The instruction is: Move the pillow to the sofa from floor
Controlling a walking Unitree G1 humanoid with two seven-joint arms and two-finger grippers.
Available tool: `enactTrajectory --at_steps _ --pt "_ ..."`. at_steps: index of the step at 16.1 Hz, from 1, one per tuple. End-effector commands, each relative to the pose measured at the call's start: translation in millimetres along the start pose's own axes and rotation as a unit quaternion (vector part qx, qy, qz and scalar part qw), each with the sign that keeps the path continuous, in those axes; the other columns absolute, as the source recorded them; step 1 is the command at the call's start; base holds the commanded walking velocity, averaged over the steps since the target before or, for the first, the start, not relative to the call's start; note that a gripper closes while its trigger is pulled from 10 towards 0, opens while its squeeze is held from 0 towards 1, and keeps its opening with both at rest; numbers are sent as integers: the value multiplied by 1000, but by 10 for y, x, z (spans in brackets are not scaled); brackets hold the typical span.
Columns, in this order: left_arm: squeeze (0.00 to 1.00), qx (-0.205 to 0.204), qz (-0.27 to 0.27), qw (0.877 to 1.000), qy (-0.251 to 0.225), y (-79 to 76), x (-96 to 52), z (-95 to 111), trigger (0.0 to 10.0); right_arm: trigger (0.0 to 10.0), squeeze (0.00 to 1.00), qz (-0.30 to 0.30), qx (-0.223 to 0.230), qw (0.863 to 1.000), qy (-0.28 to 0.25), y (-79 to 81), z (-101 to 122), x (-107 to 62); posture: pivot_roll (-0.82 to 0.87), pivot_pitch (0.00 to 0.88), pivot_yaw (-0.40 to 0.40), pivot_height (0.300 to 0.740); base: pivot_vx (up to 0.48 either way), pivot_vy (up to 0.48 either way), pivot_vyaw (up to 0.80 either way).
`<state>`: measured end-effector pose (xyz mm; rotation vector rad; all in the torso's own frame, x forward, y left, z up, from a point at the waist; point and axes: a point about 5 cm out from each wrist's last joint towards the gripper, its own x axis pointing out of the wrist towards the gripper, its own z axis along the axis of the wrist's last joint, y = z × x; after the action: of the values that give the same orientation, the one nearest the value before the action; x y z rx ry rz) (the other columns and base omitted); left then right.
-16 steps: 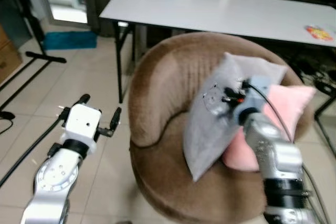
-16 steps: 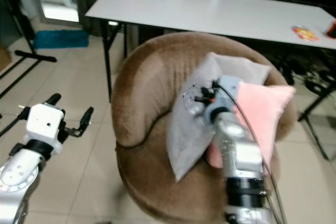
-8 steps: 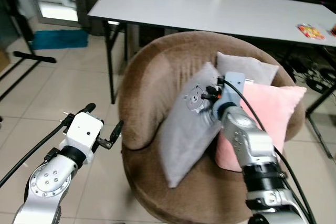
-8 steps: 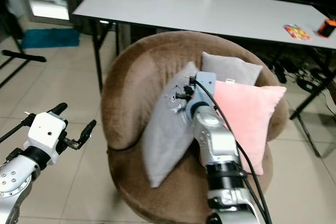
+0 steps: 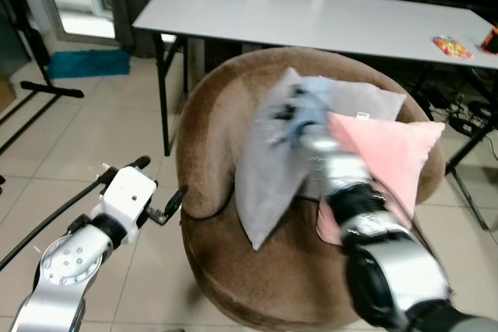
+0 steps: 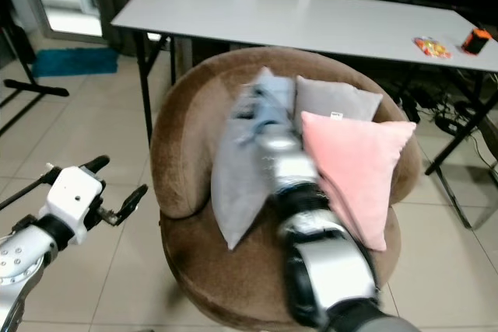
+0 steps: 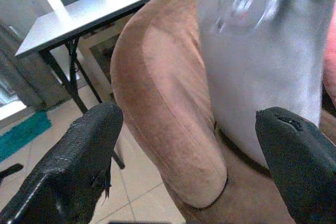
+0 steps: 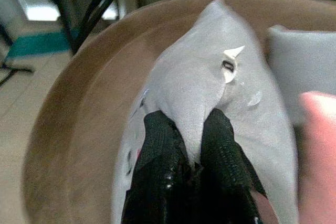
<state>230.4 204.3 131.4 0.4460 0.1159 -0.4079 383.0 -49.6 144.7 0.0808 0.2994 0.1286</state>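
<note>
Brown sofa (image 5: 226, 138) cradles grey pillow (image 5: 264, 184) upright, right end effector (image 8: 194, 153) pinching it.

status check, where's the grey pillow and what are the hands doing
Right hand pinching grey pillow, propped on the brown sofa. Left hand open, beside the sofa. Pink pillow crowds it.

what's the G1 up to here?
Putting a grey pillow on the brown round sofa. The right gripper is pinched on the pillow's fabric, holding it against the backrest beside a pink pillow and another grey one. The left gripper hangs open beside the sofa.
</note>
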Motion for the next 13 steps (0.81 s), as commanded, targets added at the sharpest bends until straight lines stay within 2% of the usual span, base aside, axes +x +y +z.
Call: enactTrajectory --at_steps 1,2,4,5,6,7,9,13 --pt "424 0 -12 1000 -1 -7 21 -5 10000 10000 0 23 -18 999 -20 229 99 9 109 0 -95 740 0 0 0" --pt "424 0 -13 1000 -1 -3 23 -5 10000 10000 0 33 -19 999 -12 314 65 3 109 0 -95 740 0 0 0" --pt "424 3 -15 1000 2 9 19 -9 10000 10000 0 76 -9 997 22 638 -99 -55 126 0 -101 740 0 0 0" --pt "424 4 -11 1000 4 23 6 -17 10000 10000 1000 99 28 994 42 765 -179 -89 140 0 -109 740 0 0 0" --pt "424 4 -10 1000 4 26 4 -19 10000 10000 1000 98 31 994 45 778 -195 -92 140 0 -109 740 0 0 0" --pt "424 3 -7 1000 5 30 -3 -24 10000 10000 1000 102 55 992 49 789 -205 -91 140 0 -109 740 0 0 0" --pt "424 3 -5 1000 6 27 -16 -37 10000 10000 1000 104 85 990 36 723 -117 -59 145 0 -113 740 0 0 0" --pt "427 7 -9 1000 6 27 -17 -43 10000 10000 1000 148 129 980 -33 540 259 -3 126 0 -99 740 0 0 0"
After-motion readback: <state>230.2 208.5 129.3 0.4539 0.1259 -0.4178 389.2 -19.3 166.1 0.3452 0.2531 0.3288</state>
